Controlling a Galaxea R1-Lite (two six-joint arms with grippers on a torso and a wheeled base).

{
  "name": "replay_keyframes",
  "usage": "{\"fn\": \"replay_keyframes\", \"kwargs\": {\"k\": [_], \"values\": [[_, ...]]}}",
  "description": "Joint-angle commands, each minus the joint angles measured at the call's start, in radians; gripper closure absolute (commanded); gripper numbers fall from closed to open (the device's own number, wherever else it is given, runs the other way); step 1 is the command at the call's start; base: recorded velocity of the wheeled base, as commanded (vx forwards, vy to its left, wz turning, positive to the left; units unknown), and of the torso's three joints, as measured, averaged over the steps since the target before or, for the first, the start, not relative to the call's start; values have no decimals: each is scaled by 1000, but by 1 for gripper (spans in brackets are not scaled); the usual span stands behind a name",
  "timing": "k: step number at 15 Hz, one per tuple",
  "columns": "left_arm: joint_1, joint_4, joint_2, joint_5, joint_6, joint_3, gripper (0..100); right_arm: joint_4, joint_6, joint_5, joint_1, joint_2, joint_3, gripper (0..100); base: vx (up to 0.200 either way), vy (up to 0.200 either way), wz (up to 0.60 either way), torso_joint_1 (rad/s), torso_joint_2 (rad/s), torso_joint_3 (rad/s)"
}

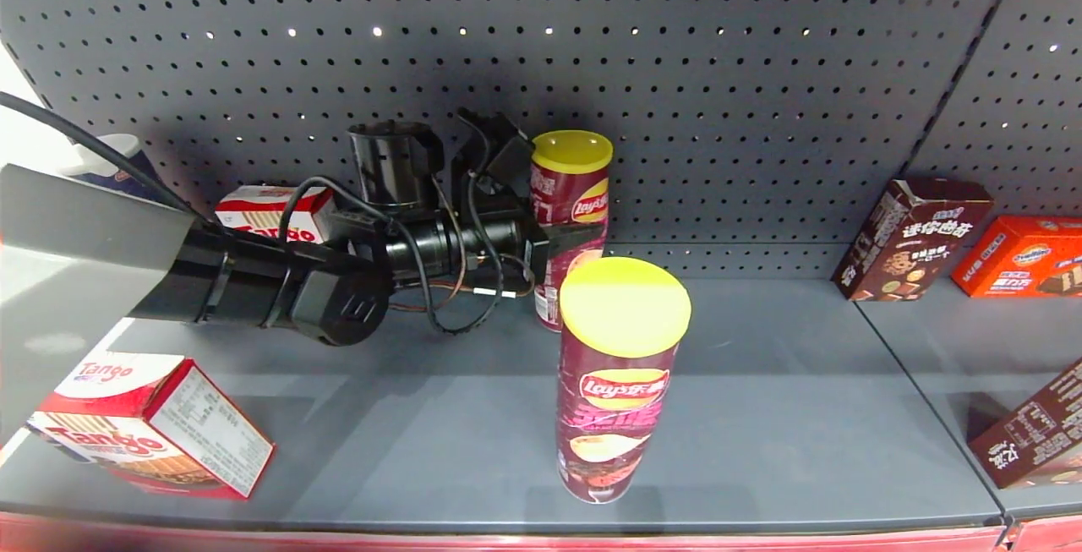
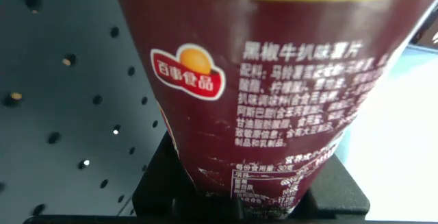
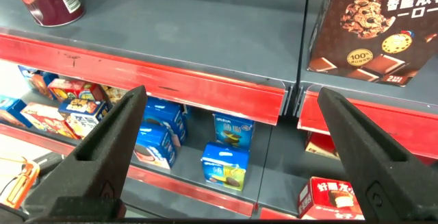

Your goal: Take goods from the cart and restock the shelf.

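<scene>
Chip can (image 1: 571,188), maroon with a yellow lid, appears to stand upright on the shelf (image 1: 778,383) against the pegboard (image 1: 676,70), long axis vertical. Left gripper (image 1: 576,239) lies at its 9 o'clock, fingers closed on the lower body. A second can (image 1: 617,383) stands apart at its 5 o'clock. Right gripper (image 3: 233,101) is empty, fingers spread wide. Both labels bear a round logo; the held can's back carries dense small print.

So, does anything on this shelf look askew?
Yes. The Tango box at the front left lies at an angle to the shelf edge; the brown box at the front right is skewed too. The chip can in the left claw is upright.
</scene>
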Motion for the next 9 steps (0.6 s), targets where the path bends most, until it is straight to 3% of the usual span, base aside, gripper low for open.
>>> {"fn": "replay_keyframes", "kwargs": {"k": [1,5,6,9], "values": [[1,-10,13,0,10,5,100,0,0,0,0,1,0,0,0,0,0,0,0,0],[1,-13,24,2,13,11,100,0,0,1,0,1,0,0,0,0,0,0,0,0],[1,-28,24,0,13,14,0,0,0,0,0,1,0,0,0,0,0,0,0,0],[1,-56,22,16,11,31,0,0,0,0,0,1,0,0,0,0,0,0,0,0]]}}
